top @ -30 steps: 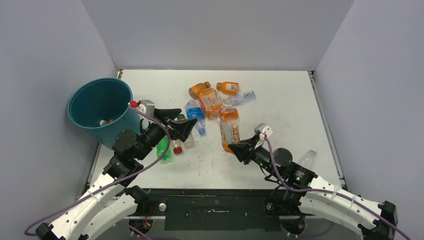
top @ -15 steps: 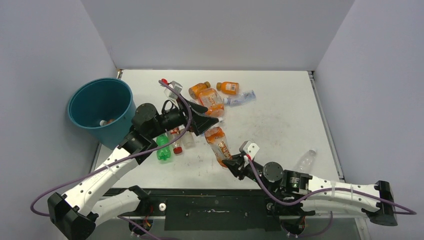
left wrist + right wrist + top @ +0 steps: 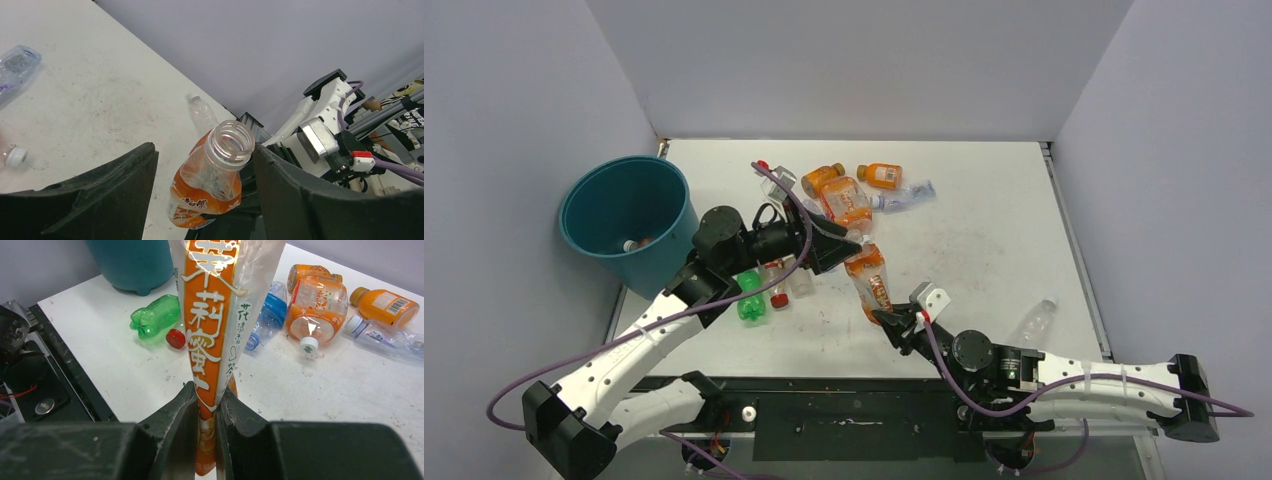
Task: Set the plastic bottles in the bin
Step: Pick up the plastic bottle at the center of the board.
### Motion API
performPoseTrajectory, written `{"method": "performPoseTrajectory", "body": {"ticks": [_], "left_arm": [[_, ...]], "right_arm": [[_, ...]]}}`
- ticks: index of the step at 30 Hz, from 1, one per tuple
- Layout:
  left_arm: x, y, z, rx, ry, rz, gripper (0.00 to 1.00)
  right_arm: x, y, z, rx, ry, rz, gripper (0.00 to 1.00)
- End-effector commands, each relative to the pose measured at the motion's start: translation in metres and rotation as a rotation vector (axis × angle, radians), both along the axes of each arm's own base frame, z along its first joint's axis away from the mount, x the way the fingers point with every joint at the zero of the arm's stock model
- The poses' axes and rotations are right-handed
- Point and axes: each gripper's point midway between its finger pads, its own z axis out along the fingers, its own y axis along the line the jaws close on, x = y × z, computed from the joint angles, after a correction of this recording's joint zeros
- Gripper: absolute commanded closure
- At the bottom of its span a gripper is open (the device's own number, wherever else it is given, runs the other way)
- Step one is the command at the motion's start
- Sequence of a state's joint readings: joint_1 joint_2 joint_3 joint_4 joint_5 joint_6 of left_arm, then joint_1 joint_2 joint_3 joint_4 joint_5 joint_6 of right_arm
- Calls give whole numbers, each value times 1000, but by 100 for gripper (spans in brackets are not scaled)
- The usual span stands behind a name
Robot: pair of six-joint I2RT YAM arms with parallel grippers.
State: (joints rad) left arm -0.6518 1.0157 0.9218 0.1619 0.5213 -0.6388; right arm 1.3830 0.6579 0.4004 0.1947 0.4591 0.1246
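Handover: your right jaws clamp the orange bottle point(image 3: 870, 283) at its base, mid-bench; left jaws gape around its uncapped neck. Let go early and it drops short of the bin point(image 3: 639, 265).

From the table's point(image 3: 984, 230) centre, 2 to 3 o'clock lies bare; a clear bottle point(image 3: 1036, 320) lies at 4. A pile of bottles point(image 3: 849, 198) crowds 12. An orange bottle point(image 3: 871, 280) pinched by the right gripper point(image 3: 886, 320) blocks 6. The left arm point(image 3: 724, 235) bars the way to the bin point(image 3: 604, 215) at 9, a green bottle point(image 3: 749, 300) beneath it.
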Motion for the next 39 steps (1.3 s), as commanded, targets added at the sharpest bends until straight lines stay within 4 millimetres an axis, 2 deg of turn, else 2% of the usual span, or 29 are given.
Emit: {"method": "performPoseTrajectory", "body": {"ticks": [1, 3, 6, 10, 15, 19, 22, 23, 24, 25, 26, 28, 29, 34, 39], "left_arm": [[-3, 1, 10, -27, -37, -12, 35], [-3, 0, 11, -30, -39, -14, 34], [-2, -1, 15, -34, -49, -9, 26], [-2, -5, 13, -32, -49, -16, 27], [-5, -8, 9, -19, -59, -22, 50], [-4, -7, 12, -25, -71, -3, 61], [-5, -8, 13, -19, -84, -13, 79], [-5, -9, 13, -18, -86, -14, 92], [-6, -9, 14, -18, -88, -15, 100], [-5, -8, 13, -18, -87, -10, 100], [-5, -8, 14, -21, -86, -6, 100], [-4, -6, 17, -29, -88, 9, 100], [-3, -5, 19, -30, -92, 19, 100], [4, 13, 31, -5, -151, 128, 100], [21, 45, 56, 65, -246, 323, 100]], "right_arm": [[2, 2, 11, 59, -13, -23, 87], [1, 3, 12, 61, -12, -18, 87], [0, 4, 13, 63, -11, -14, 87], [0, 5, 11, 60, -6, -11, 87], [-2, 6, 8, 57, 2, -5, 87], [-3, 9, 5, 45, 8, 0, 87], [-3, 11, 5, 45, 8, 4, 86], [-4, 11, 5, 45, 9, 5, 86], [-3, 11, 6, 46, 10, 3, 84], [-3, 11, 6, 49, 12, 2, 81], [-4, 12, 6, 48, 15, 6, 71], [-6, 15, 6, 44, 37, 13, 34], [-7, 16, 6, 43, 48, 13, 9], [-17, 22, 23, 81, 90, 56, 10], [-24, 24, 70, 206, 133, 93, 10]]}}
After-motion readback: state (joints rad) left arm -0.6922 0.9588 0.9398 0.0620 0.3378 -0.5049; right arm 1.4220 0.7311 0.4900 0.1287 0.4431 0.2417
